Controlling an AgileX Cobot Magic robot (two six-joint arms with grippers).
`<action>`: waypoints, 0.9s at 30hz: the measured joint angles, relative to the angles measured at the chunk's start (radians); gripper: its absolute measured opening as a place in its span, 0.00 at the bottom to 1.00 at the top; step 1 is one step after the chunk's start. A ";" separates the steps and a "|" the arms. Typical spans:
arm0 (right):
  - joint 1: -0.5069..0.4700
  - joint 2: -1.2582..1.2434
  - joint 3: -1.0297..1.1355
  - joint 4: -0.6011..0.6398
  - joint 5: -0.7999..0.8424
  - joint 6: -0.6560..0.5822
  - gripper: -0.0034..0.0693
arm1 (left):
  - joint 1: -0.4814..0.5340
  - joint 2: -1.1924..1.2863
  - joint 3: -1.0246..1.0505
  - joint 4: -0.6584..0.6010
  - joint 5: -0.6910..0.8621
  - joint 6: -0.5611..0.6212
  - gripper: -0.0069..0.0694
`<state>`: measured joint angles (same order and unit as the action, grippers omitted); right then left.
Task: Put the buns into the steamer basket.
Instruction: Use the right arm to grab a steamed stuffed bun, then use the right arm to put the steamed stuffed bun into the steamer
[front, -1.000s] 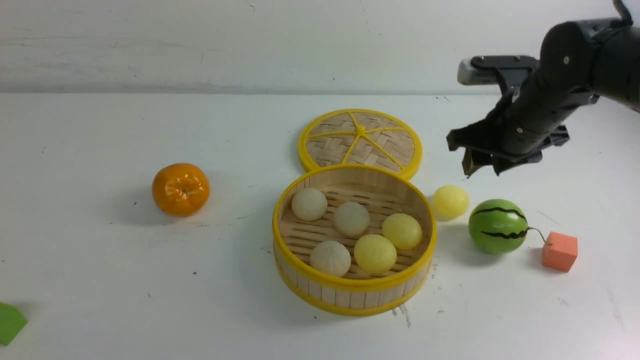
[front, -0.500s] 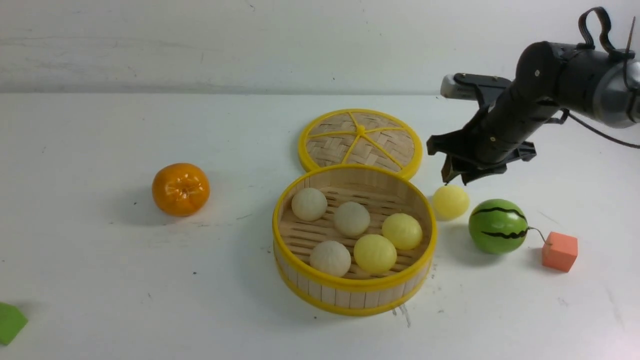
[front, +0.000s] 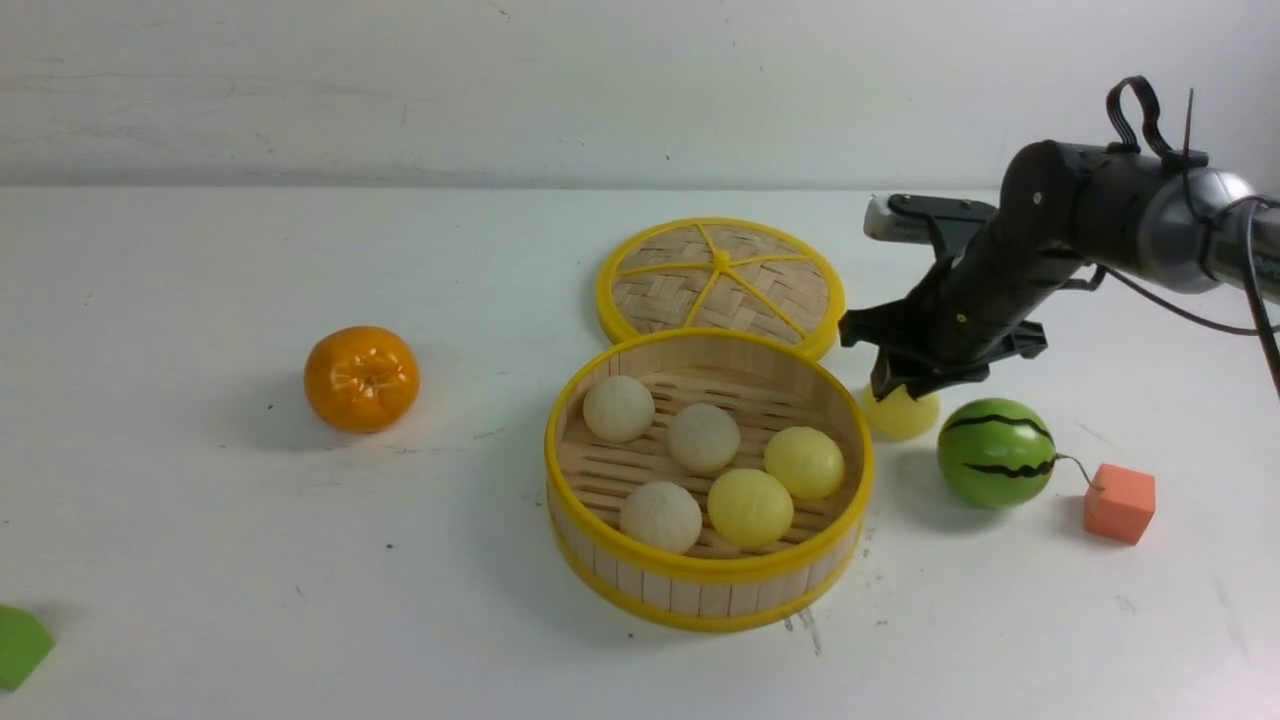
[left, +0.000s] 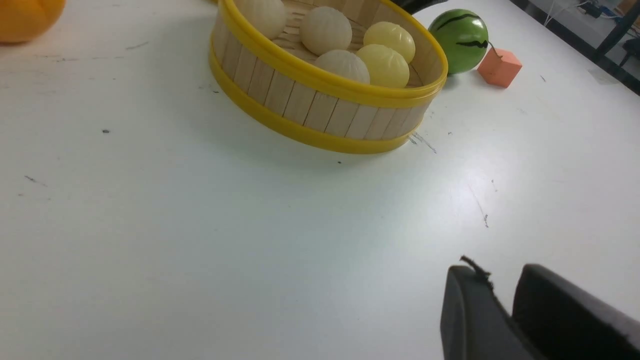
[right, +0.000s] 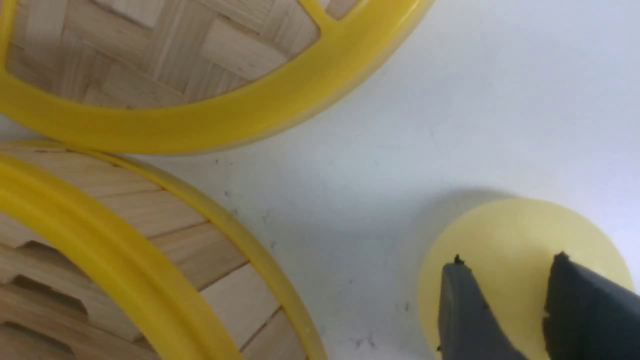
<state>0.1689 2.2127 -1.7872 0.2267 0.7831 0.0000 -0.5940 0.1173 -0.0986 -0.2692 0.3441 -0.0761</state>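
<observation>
1. Front view: the round bamboo steamer basket (front: 700, 592) with yellow rims sits on the white table (front: 200, 560). Three off-white buns (front: 703, 437) and two pale yellow buns (front: 750, 507) lie inside it.
2. The last pale yellow bun (front: 905, 420) is on the table just right of the steamer basket, outside it. The black right gripper (front: 900, 388) sits right on top of this bun.
3. A flat woven lid (front: 720, 275) lies just behind the steamer basket. A shiny orange fruit (front: 361, 379) is well to its left. A green striped watermelon ball (front: 995, 452) is to its right, past the bun.
4. Left wrist view: the left gripper (left: 502, 275) is over bare table, well apart from the steamer basket (left: 310, 107). Its two dark fingers (left: 470, 310) are close side by side with nothing between them. I cannot tell if they touch.
5. Right wrist view: the right gripper (right: 507, 265) has its fingers (right: 465, 310) a little apart over the last pale yellow bun (right: 500, 225). I cannot tell if they squeeze it. The bun is near the steamer basket (right: 165, 217), not touching it.
</observation>
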 joint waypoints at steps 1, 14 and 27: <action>0.000 0.000 0.000 0.001 -0.001 0.000 0.33 | 0.000 0.000 0.000 0.000 0.000 0.000 0.27; 0.000 -0.070 0.000 -0.055 0.054 -0.074 0.04 | 0.000 0.000 0.000 0.000 0.000 0.000 0.27; 0.146 -0.225 0.000 0.103 0.133 -0.177 0.04 | 0.000 0.000 0.000 0.000 0.000 0.000 0.28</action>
<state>0.3144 1.9879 -1.7872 0.3295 0.9165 -0.1770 -0.5940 0.1173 -0.0986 -0.2692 0.3441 -0.0761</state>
